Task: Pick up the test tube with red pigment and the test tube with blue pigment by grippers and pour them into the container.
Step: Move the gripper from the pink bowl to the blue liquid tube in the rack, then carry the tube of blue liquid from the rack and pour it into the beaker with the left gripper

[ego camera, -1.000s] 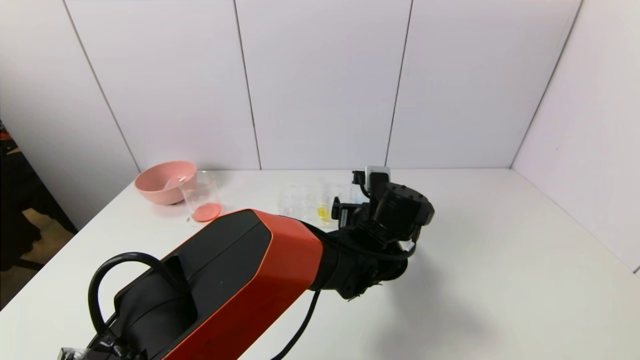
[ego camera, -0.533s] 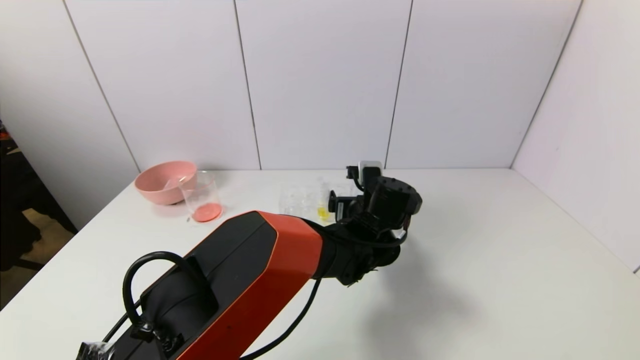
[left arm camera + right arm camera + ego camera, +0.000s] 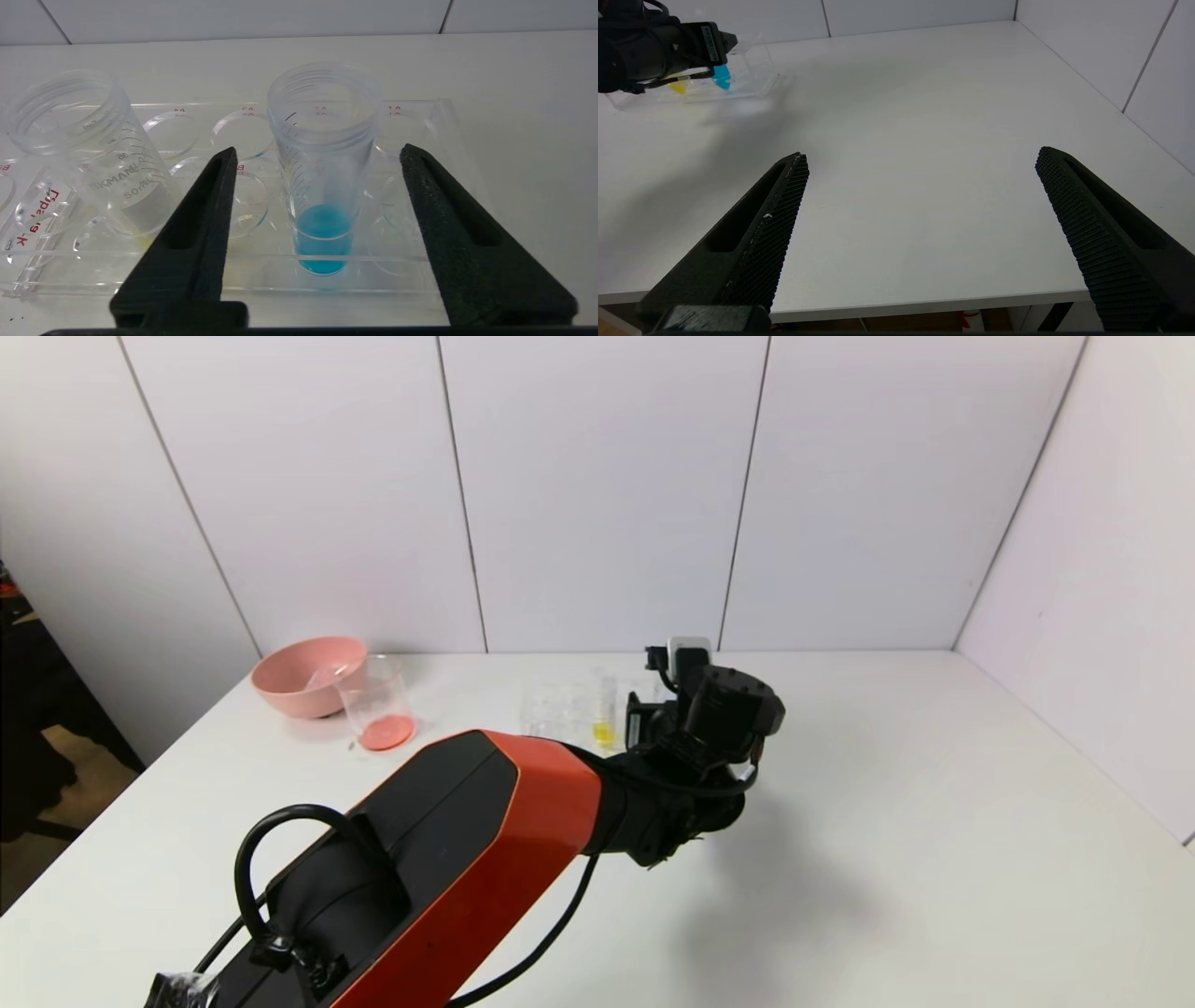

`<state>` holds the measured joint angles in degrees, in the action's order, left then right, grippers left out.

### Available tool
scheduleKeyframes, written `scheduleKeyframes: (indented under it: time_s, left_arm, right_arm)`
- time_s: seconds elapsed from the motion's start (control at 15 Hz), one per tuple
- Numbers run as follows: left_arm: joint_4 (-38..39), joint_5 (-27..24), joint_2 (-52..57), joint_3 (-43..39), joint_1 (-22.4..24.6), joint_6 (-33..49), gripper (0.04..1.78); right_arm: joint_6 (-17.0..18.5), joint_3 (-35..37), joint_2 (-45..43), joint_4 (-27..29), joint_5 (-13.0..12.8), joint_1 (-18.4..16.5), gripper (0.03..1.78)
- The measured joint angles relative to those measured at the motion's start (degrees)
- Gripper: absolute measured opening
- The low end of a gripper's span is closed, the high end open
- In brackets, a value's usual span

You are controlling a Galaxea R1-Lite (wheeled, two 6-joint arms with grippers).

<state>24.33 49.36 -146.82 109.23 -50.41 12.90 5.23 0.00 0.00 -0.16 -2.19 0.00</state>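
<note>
While racked, blue tube (image 3: 322, 186) holds blue liquid; beaker (image 3: 376, 702) red-bottomed

White table (image 3: 934, 821) and pale grey-white wall panels (image 3: 597, 485) divided by thin dark seams. Left arm: orange shell (image 3: 546, 821) over black housing, with black cable. Left gripper (image 3: 317, 154) and right gripper (image 3: 922, 161): matte black fingers, the right pair showing a fine ribbed texture. Test tube with blue pigment (image 3: 322, 186): clear, dark graduation lines, bright blue liquid in its tip. Neighbouring tube (image 3: 93, 154): clear, grey printed scale, with a trace of yellow at its base. Rack (image 3: 420, 275): transparent, with small red lettering. Container (image 3: 375, 703): clear glass with an orange-red layer at the bottom. Bowl (image 3: 303, 677): pink.
</note>
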Motion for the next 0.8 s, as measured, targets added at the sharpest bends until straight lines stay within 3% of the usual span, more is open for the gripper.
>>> scheduleKeyframes:
  time_s: [0.2, 0.27, 0.8]
  left_arm:
    - [-0.02, 0.00, 0.05, 0.01, -0.11, 0.00, 0.58]
    - [0.02, 0.02, 0.07, 0.01, -0.13, 0.02, 0.47]
    - [0.02, 0.26, 0.77, 0.01, -0.13, -0.34, 0.44]
  right_arm:
    - [0.02, 0.00, 0.00, 0.00, -0.01, 0.00, 1.77]
    - [0.02, 0.00, 0.00, 0.00, 0.00, 0.00, 1.77]
    - [0.02, 0.00, 0.00, 0.00, 0.00, 0.00, 1.77]
